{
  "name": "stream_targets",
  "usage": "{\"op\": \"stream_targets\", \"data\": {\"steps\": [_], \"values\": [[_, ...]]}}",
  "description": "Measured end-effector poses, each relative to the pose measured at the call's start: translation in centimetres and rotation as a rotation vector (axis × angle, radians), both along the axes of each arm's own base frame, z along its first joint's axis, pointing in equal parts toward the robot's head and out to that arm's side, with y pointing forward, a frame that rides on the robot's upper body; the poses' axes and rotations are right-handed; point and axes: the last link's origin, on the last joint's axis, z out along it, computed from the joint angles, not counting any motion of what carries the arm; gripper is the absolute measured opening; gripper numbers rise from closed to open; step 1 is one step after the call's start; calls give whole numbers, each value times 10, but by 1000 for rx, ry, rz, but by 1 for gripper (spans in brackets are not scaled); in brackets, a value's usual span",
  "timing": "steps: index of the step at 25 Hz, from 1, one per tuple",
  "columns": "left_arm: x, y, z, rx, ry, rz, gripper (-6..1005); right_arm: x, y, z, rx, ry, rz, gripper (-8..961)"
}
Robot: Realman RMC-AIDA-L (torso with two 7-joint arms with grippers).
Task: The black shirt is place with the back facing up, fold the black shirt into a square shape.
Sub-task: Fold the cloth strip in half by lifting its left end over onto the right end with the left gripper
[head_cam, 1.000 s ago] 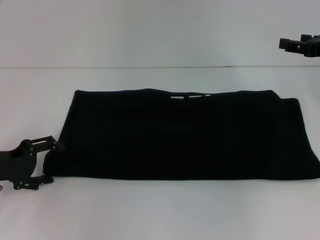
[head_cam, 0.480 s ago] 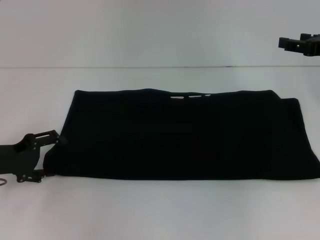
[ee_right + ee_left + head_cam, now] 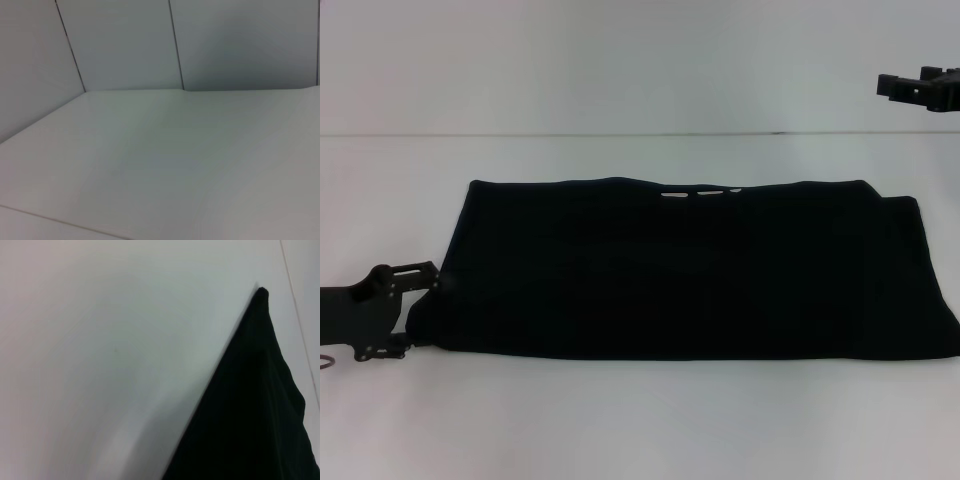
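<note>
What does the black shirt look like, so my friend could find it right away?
Look at the white table. Lying flat across its middle is the black shirt, a wide, plain, dark rectangle of soft cloth with a small neck label showing at its far edge. It is far bigger than the left gripper, the hard black metal part at its near left corner.

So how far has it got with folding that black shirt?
Part way, it seems. The black shirt already lies as a wide folded band on the table, not yet a square. The left end effector is at its near left corner, apparently about to fold sideways. The right end effector is raised far right. Side folds remain.
</note>
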Motion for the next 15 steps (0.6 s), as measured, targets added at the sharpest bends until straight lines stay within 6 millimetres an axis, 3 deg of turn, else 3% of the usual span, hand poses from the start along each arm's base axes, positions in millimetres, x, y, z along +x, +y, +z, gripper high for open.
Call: {"op": "stream_targets", "data": {"steps": [9, 15], "values": [[-3, -3, 0, 4, 6, -9, 773, -1, 1, 2, 7, -4, 5, 778], [-3, -2, 0, 4, 15, -20, 497, -1, 1, 2, 7, -4, 5, 778]]}}
